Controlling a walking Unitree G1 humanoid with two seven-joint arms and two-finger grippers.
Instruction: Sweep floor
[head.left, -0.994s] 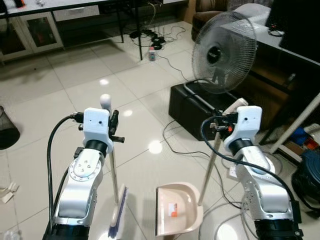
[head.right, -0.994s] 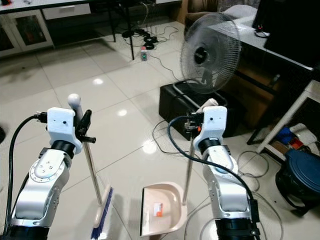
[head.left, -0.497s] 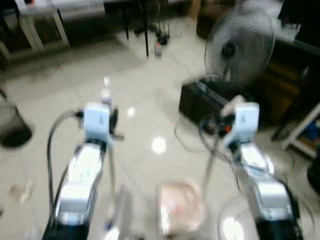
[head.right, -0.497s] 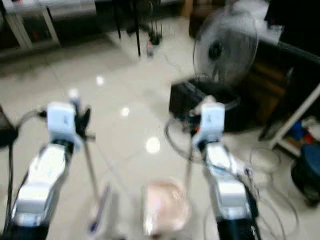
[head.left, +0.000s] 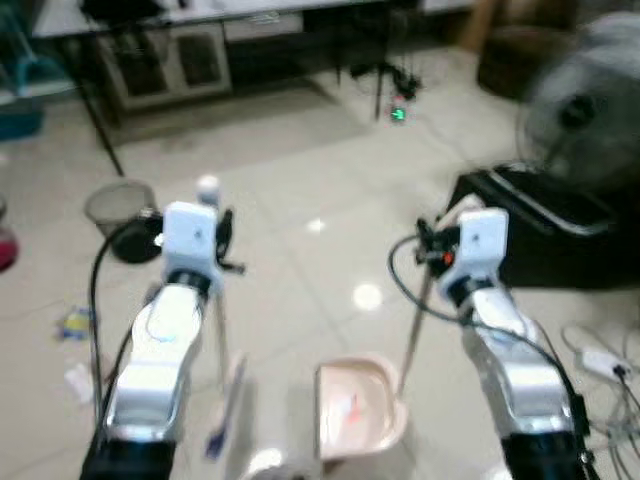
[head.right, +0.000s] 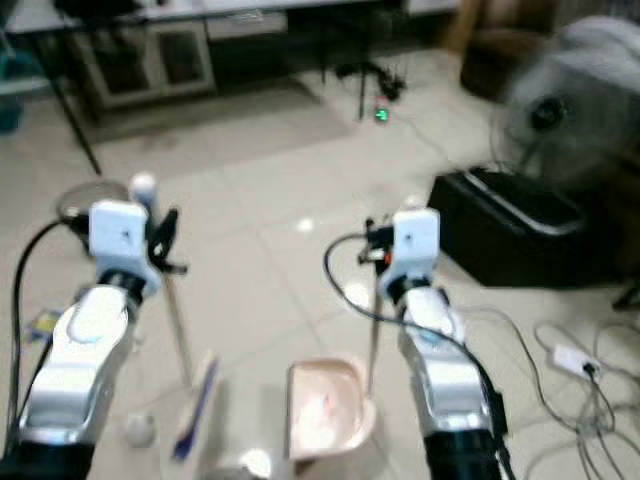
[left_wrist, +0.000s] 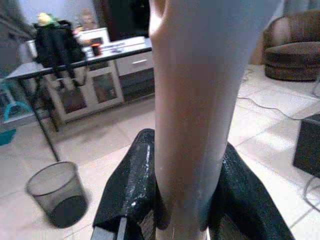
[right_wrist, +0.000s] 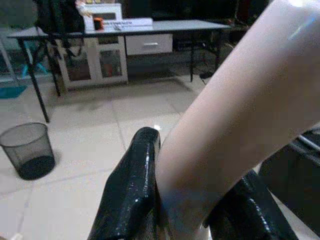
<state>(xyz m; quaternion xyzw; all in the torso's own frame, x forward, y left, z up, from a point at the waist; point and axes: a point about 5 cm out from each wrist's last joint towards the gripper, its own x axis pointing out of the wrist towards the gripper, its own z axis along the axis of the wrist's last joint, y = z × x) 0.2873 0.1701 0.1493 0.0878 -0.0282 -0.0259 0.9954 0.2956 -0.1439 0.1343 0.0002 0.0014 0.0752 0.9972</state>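
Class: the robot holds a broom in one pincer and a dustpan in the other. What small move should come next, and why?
Probably a step toward its left, carrying both tools. The left pincer grips the broom, the right pincer the dustpan, and the scraps of litter lie on the floor on its left, near the mesh bin, seemingly beyond the bristles' reach.

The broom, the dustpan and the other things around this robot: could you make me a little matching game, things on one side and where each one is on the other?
Things:
1. broom
2. dustpan
3. mesh wastebasket
4. fan

Places:
A. on the floor, off to the robot's left
B. handle clamped in the right tool
C. over the black box on the robot's right
D. handle clamped in the left tool

Pairs: 1-D, 2-B, 3-A, 4-C
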